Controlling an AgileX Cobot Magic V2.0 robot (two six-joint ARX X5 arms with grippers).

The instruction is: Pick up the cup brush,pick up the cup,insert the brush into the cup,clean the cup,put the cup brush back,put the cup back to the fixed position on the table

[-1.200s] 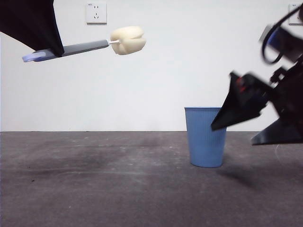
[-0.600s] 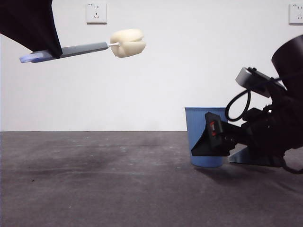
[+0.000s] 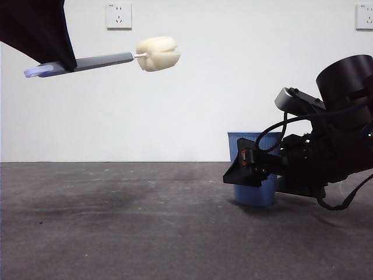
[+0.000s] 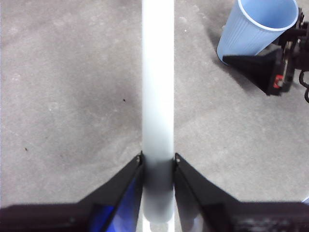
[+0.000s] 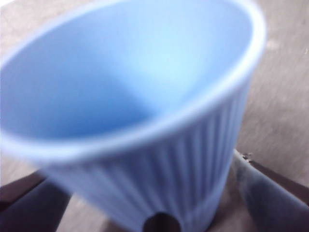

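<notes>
Left fingers (image 4: 158, 162) clamping cup brush (image 3: 105, 58) aloft, right fingers (image 5: 154, 193) wide astride cup (image 5: 145, 121).

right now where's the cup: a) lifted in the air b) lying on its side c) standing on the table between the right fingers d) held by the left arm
c: the cup stands upright on the table, with the right gripper straddling its ribbed wall.

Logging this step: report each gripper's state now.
Left gripper: shut on the cup brush, held high.
Right gripper: open, fingers either side of the cup, which stands on the table.
</notes>
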